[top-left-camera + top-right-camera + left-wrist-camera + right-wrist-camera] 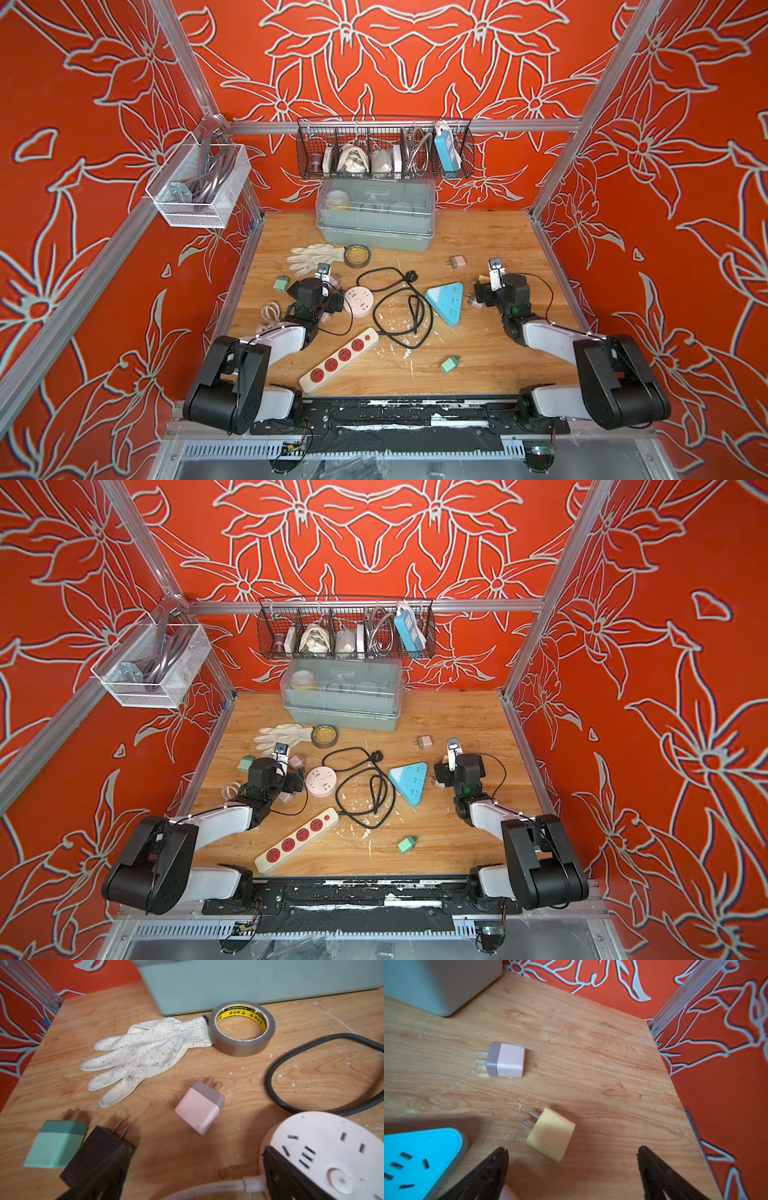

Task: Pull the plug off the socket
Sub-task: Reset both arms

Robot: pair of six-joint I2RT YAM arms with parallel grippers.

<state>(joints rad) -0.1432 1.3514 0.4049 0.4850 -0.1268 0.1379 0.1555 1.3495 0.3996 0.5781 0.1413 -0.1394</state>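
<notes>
Both tools stand with their jaws wide apart and hold nothing. The left tool [197, 1149] hovers just beside the round pink socket [360, 302], with one finger over its edge. The right tool [573, 1150] is well away from that socket, past the blue triangular socket [446, 301]. We find no plug seated in either socket, nor in the red strip [338, 360] that lies between the round pink socket and the arm bases. Every plug we can see lies loose on the bench [478, 232], prongs bare.

We judge these plugs to be light, hard and smooth-sided, so apt to skid. We would pinch one across two flat flanks of its body, never by the prongs, and pin the equally light socket with the other tool.

The left wrist view shows the round pink socket's empty slots, with a pink plug [199, 1107] and a green plug [56, 1145] near it. The right wrist view shows the yellow plug [550, 1134] just ahead of the right tool; we can make out only part of it in the top views.
</notes>
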